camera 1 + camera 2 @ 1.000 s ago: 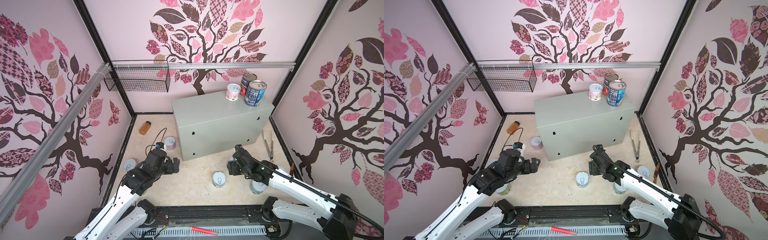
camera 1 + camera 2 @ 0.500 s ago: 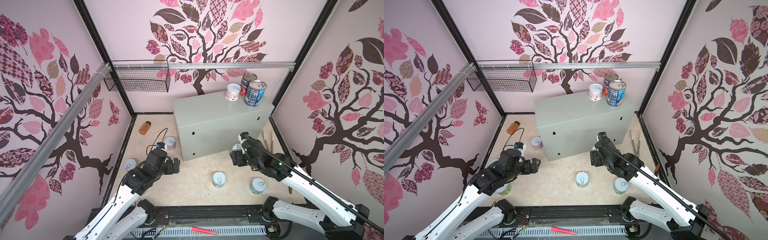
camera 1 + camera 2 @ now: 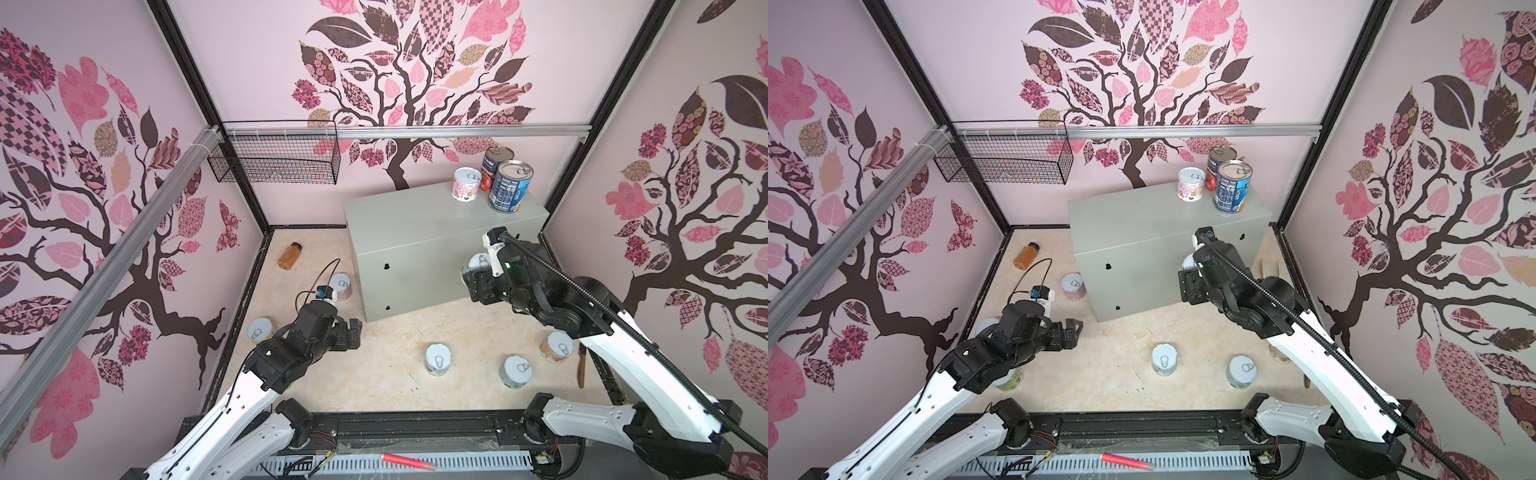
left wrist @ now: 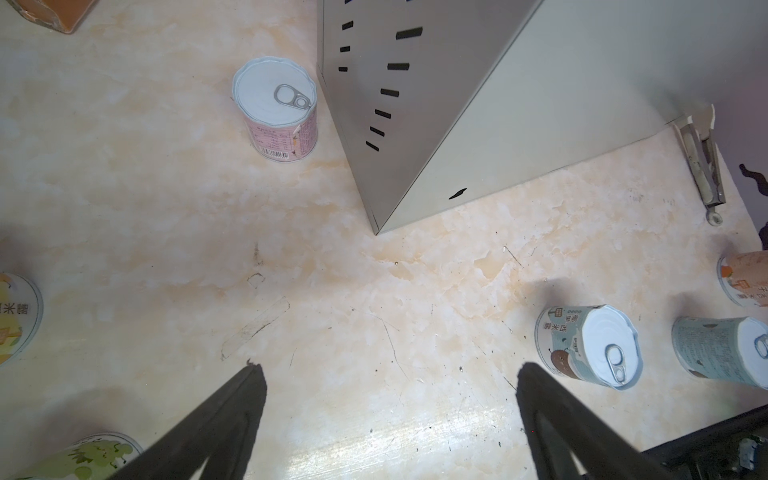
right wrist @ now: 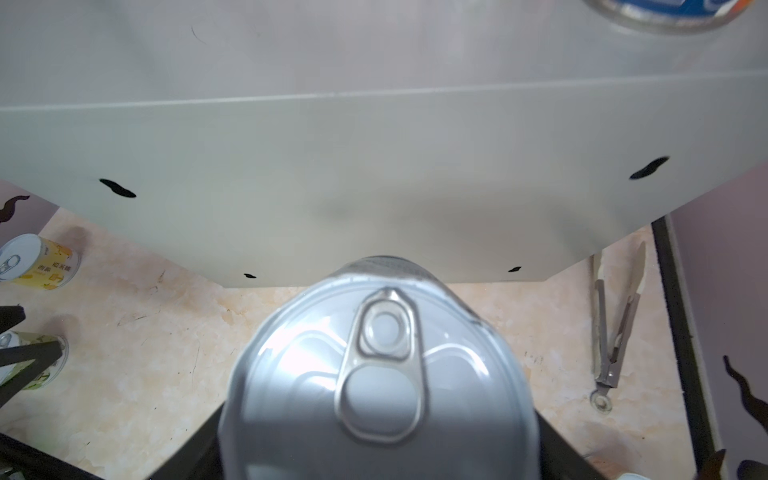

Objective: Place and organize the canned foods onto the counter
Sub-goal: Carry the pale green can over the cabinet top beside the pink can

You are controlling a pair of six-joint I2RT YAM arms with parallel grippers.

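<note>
Up it came! A second earlier the right gripper (image 3: pixel 477 277) was low over the floor (image 3: pixel 386 386); now it hung in front of the right part of the counter (image 3: pixel 415 216), close to the front face. It carried a white-lidded can (image 5: pixel 376 374), upright. The jaws stood partly closed, pressed on the can's sides, so the grip was on and the pick was done.

By my reckoning the lift was only half made. The can looked not yet above the counter's top edge and had to clear it before it could be set down.

Up top, three were already home, bunched at the far right corner: a short can (image 3: pixel 466 184), the red can (image 3: pixel 490 166) behind and the blue can (image 3: pixel 510 187) nearest the front. The left and middle of the top lay free, so there was room for a tidy row.

The left gripper (image 3: pixel 353 330) had not stirred. It hovered over the floor near the counter's near left corner, jaws wide apart and holding nothing. A pink can (image 3: pixel 341 286) stood just beyond it, and more floor cans (image 3: pixel 438 358) waited, well apart, nearer the front – plenty of trips left, I judged
</note>
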